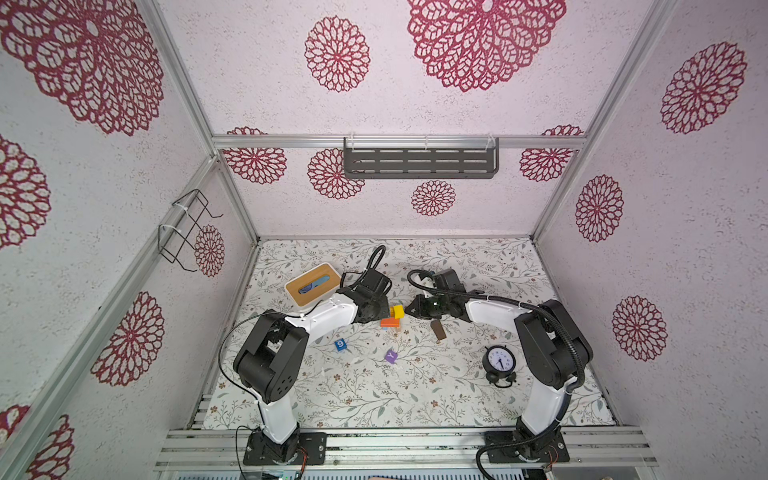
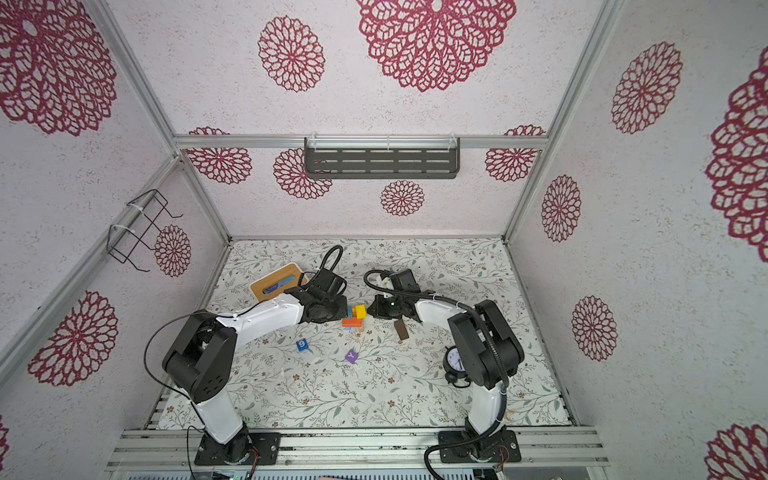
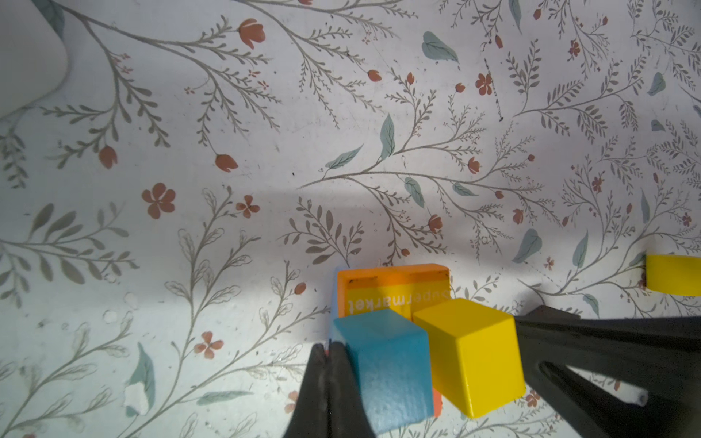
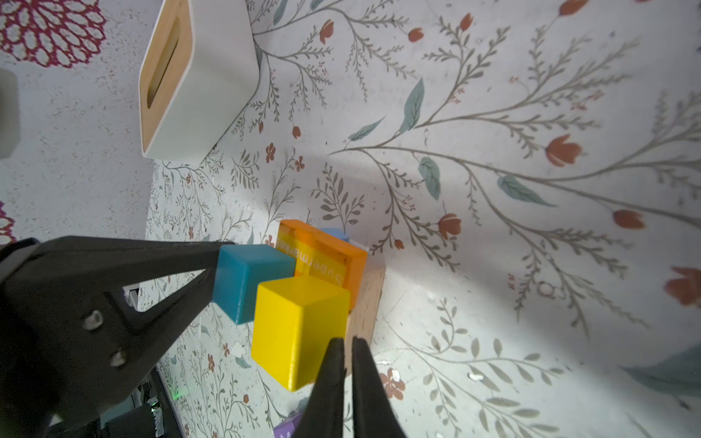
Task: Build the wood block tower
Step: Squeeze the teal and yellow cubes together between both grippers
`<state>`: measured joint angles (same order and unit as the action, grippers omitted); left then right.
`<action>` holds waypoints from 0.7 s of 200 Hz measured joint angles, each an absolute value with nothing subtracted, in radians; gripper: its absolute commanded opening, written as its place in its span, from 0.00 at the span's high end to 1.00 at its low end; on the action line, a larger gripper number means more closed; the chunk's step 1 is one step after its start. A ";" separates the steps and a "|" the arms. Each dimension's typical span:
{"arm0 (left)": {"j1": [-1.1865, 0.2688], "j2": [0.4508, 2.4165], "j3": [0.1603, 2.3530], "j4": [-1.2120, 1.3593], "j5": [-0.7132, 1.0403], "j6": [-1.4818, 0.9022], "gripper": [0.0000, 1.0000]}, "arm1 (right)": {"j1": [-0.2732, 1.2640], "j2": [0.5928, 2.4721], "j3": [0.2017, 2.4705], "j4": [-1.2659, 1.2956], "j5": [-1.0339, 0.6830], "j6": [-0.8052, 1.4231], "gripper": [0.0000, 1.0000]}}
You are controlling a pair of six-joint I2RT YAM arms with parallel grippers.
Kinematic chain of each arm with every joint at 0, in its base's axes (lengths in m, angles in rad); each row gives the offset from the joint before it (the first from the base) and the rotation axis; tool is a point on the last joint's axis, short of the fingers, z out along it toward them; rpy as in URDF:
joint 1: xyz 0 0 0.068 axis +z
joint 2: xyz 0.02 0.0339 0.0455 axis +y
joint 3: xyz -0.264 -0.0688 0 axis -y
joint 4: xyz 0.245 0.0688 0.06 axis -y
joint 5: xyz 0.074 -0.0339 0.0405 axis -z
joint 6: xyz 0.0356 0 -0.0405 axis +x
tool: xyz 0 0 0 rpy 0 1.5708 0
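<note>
Jaws closed, gripping nothing: left gripper point(image 3: 327, 346) beside teal cube point(image 3: 383, 360), right gripper point(image 4: 348, 341) beside yellow cube point(image 4: 299, 326).

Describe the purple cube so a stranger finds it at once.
Start at the black alarm clock on the floral mat's right side. Left of it lies the purple cube, alone. The blue cube further left shows a 9; this one a white Y.

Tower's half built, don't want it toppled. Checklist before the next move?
1. Left pincer shut, empty, tips beside teal cube: ok.
2. Right pincer shut, empty, tips beside yellow cube: ok.
3. Both cubes sit on the orange block: ok.
4. Cubes flush, no overhang: cannot tell.
5. Brown bar, "9" cube, purple cube stacked: not ok, loose on the mat.
6. Clock apart from the tower: ok.
</note>
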<state>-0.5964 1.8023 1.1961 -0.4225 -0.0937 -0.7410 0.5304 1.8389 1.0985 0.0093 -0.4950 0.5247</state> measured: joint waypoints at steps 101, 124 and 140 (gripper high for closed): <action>-0.600 1.802 1.196 -0.423 -0.094 -0.741 1.00 | 0.551 1.839 1.114 0.002 -0.496 0.524 0.90; -0.600 1.802 1.196 -0.423 -0.094 -0.741 1.00 | 0.553 1.840 1.115 0.003 -0.496 0.524 0.90; -0.600 1.802 1.196 -0.423 -0.094 -0.741 1.00 | 0.553 1.840 1.115 0.002 -0.496 0.524 0.90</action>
